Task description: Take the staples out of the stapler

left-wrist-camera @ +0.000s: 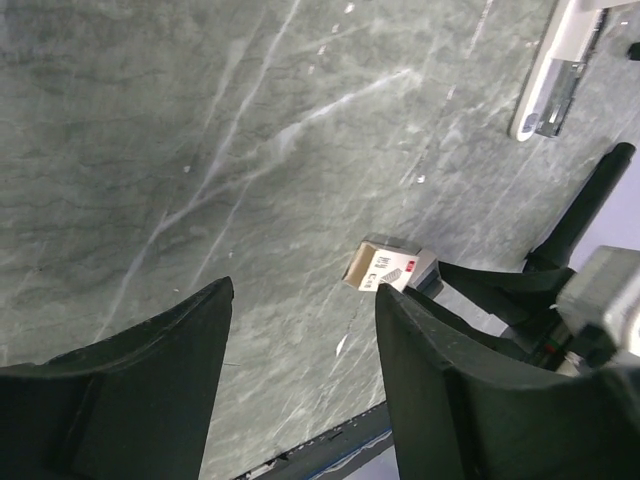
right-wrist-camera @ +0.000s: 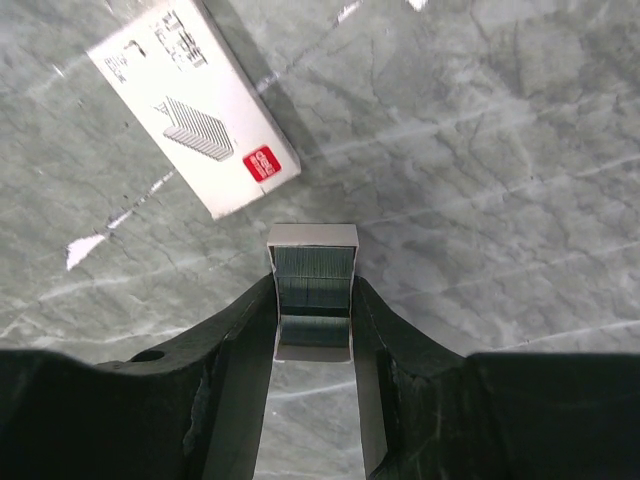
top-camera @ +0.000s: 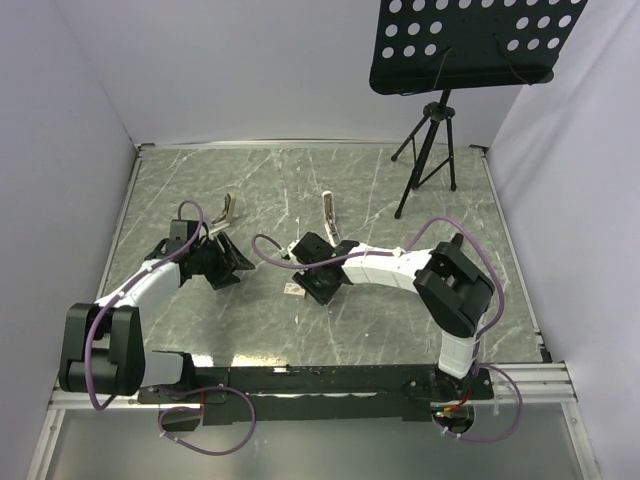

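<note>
Grips a grey ridged block in the right claw, fingers pressed on its two long sides, one end sticking out past the tips. Hangs low over the table, with a white box lying flat just beyond the tips and off to one side, not touching the block. Has no hold on the stapler: lies on the table beyond the right claw, farther from the near edge, near the claw but apart from it, its length running roughly away from that edge. Appears also in the left wrist view at the upper right corner, a white shell with a silvery channel, well past the box and well apart from the left claw. Holds the left claw's fingers wide apart, only bare table between them, aimed toward the box and the right claw. Shows a slim tan piece on the table beyond the left claw, too small to identify. Shows a black perforated stand at the table's far right.
</note>
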Robot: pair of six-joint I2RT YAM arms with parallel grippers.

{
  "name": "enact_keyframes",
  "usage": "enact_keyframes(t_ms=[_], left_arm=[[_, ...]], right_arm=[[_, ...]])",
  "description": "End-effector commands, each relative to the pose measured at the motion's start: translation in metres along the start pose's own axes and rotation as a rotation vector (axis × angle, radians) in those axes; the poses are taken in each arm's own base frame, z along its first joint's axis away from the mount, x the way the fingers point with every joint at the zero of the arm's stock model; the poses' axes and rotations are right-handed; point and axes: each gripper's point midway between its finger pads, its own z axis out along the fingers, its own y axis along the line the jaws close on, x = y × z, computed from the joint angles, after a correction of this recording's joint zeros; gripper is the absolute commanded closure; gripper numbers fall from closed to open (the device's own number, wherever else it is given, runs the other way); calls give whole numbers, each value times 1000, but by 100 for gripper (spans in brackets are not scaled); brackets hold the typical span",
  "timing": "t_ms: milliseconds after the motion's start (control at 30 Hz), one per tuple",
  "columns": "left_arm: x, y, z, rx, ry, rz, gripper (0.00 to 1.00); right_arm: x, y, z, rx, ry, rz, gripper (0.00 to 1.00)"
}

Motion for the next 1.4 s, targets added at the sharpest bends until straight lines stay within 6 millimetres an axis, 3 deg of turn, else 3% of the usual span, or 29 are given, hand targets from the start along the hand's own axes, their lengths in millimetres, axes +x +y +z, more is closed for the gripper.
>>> enact_keyframes(t_ms=[0, 833, 1367], left_arm=[[-7, -4, 3, 8, -5, -11, 37], [4, -6, 13, 64, 33, -35, 43], [25, -29, 43, 88, 132, -2, 46]], right_arm=[[-21, 3, 1, -20, -70, -5, 58], [-42, 26, 8, -79, -122, -22, 59], [-56, 35, 8, -94, -143, -58, 59]])
